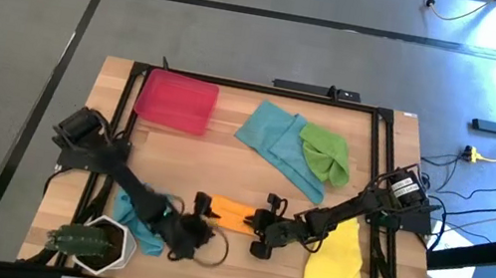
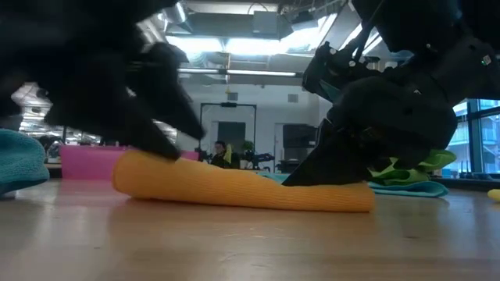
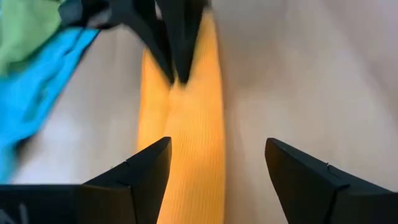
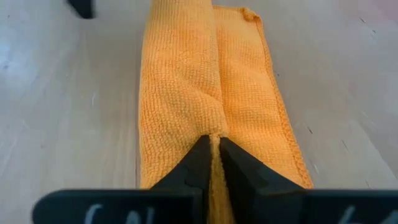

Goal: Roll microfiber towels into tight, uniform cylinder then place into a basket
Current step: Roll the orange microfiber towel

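**Across the worktop: orange roll pinched at one end**

From above, I had the orange towel (image 1: 231, 213) lying near the front edge between both hands, so each could work an end; the basket (image 1: 175, 102) waited well apart. At table level it lay as a long roll. Past my left hand (image 3: 217, 163), fingers were spread, holding nothing. My right hand (image 4: 212, 163) was clenched on a fold.

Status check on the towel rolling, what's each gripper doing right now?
Right gripper shut, pinching folded orange microfiber towel. Left gripper open over its other end. Red plastic basket empty. Nothing blocking.
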Motion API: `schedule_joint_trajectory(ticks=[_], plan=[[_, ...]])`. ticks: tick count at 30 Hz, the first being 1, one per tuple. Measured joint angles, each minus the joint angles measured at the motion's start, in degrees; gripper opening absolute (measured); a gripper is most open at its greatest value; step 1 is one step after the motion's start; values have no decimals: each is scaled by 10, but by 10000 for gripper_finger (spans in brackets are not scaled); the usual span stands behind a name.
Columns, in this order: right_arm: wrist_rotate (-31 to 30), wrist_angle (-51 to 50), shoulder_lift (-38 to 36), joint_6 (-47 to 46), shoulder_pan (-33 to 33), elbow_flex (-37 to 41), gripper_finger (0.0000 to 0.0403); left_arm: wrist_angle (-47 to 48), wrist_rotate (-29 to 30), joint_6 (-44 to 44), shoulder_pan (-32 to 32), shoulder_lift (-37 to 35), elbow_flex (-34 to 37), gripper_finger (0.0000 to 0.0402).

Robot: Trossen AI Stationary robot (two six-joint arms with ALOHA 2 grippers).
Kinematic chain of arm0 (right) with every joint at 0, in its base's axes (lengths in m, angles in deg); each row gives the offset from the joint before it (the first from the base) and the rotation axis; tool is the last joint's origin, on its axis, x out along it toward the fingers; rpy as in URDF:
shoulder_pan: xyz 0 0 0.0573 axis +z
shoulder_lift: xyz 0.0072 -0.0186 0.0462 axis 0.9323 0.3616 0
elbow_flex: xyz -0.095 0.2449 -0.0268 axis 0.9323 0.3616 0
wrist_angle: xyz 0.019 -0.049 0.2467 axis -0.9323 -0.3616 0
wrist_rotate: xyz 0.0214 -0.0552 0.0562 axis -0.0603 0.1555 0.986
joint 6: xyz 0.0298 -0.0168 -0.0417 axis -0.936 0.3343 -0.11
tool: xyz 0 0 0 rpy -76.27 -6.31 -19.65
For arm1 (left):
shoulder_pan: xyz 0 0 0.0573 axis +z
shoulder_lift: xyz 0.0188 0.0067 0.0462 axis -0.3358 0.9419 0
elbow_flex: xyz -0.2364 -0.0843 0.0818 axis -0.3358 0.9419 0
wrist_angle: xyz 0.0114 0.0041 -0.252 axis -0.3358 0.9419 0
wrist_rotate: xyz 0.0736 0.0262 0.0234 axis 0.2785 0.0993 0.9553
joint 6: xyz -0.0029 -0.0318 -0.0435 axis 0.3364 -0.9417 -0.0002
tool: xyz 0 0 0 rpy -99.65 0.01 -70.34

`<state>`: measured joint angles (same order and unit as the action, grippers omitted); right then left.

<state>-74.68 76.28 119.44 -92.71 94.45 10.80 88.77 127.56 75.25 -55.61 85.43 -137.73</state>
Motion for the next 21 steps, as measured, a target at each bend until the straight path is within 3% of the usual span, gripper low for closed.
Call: schedule_joint_trajectory(ticks=[4,11,21], plan=[[1,0,0,0,0,0,34,71,64,31,-30,39,-76,249],[9,1,0,0,0,1,34,127,85,114,-23,118,-159,249],[18,1,0,-1,0,1,34,208,81,92,20,154,-178,249]])
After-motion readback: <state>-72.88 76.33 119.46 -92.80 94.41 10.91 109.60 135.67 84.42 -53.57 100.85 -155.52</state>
